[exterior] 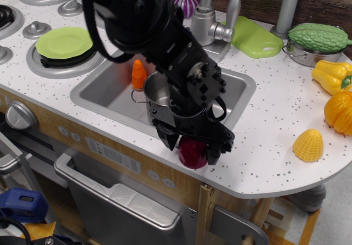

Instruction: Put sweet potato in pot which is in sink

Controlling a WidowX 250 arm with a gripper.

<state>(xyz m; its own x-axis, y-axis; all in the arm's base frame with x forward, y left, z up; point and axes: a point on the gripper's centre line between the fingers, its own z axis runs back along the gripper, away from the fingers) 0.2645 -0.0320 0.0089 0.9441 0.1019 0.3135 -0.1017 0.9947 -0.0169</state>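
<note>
Observation.image, the only view I have, puts the gripper (192,147) directly over the sweet potato (193,152), and that is what my coming move turns on: the toy sits between the two black fingers, one (170,140) on its left flank as I see it and the other (216,151) on its right, so there is nothing more to line up sideways. The jaws stand spread, straddling the dome. I cannot tell from this angle whether the pads are touching the plastic or just beside it, since the wrist hides the top half of the toy.

The sweet potato stands on the white speckled countertop (269,146), on the narrow strip between the front rim of the sink (99,94) and the counter's front edge. It rests upright on its flat base, so its long axis runs roughly vertical and in line with the fingers coming down on it. Only the lower part shows: glossy, dark red-magenta, rounded, with a highlight on its front.

The pot (157,94) is in the sink just behind the gripper, its mouth partly covered by the arm, with an orange carrot-like cone (138,73) beside it. I judge the carry from counter to pot will be a short one, up and back.
</note>
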